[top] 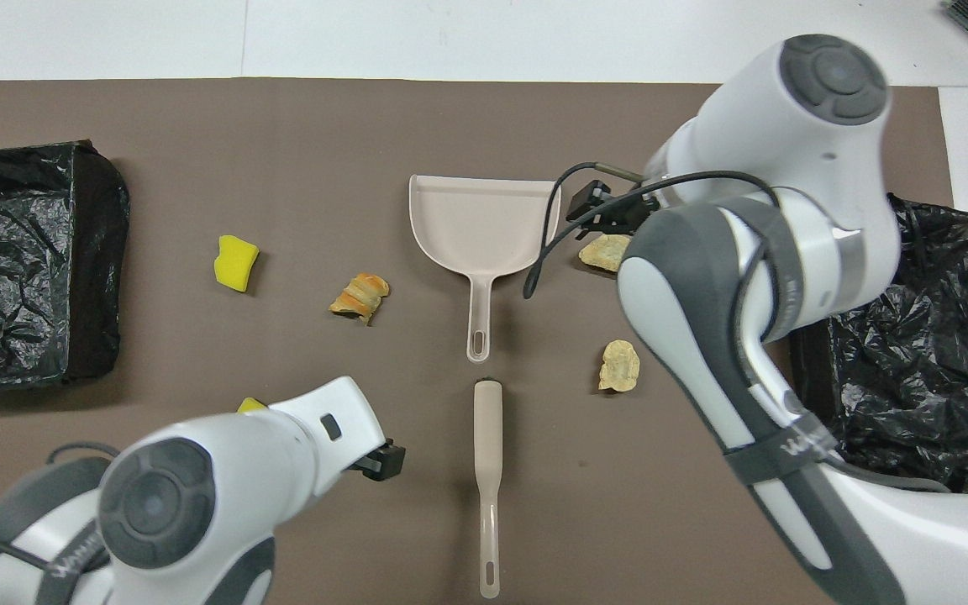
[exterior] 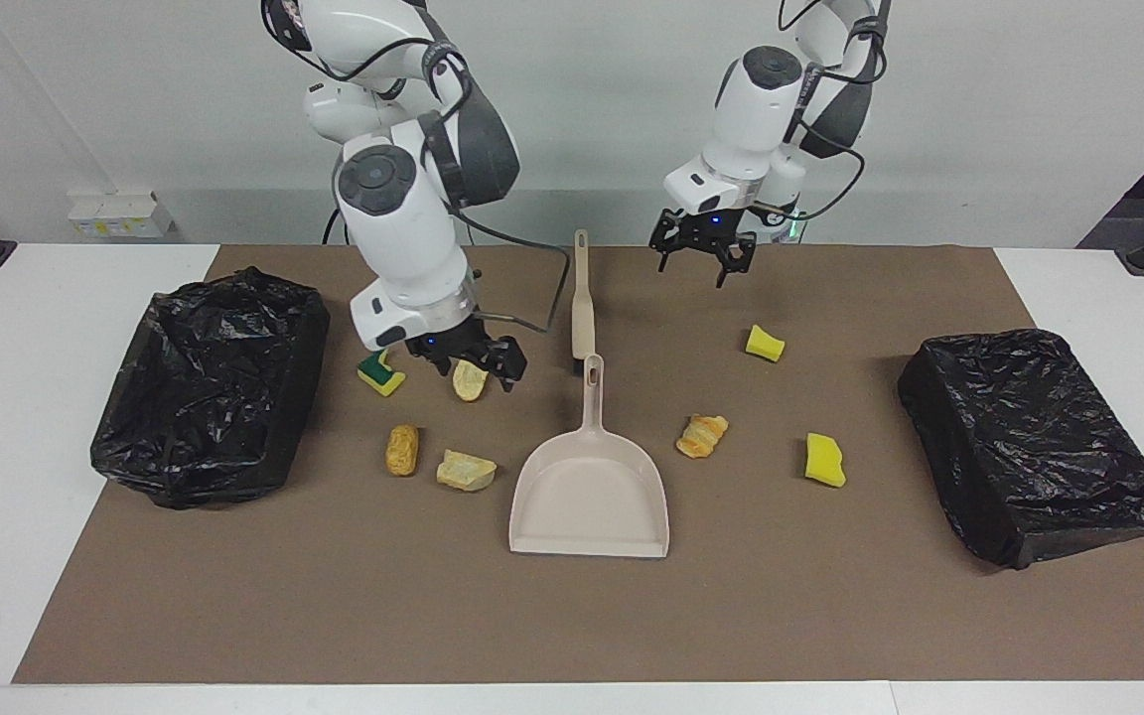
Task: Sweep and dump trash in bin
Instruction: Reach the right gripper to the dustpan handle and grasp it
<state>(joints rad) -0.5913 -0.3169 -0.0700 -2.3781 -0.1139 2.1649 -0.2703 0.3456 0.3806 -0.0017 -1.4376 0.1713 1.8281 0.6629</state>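
Trash [exterior: 470, 378] lies scattered either side of the dustpan [exterior: 590, 497], one bread bit under the right gripper [exterior: 467, 365], both grippers spread; left gripper [exterior: 702, 260] empty.

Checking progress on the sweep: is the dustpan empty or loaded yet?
Empty. The dustpan lies flat with a bare scoop; the bread bits lie on the mat beside it.

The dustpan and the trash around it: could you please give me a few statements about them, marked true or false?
1. The dustpan lies flat on the mat with nothing in it. True.
2. The brush is held by the left gripper. False: the gripper hangs open above the mat, the brush lies untouched.
3. The right gripper is open over a bread chunk. True.
4. The croissant piece sits inside a black-lined bin. False: it lies on the mat beside the dustpan.
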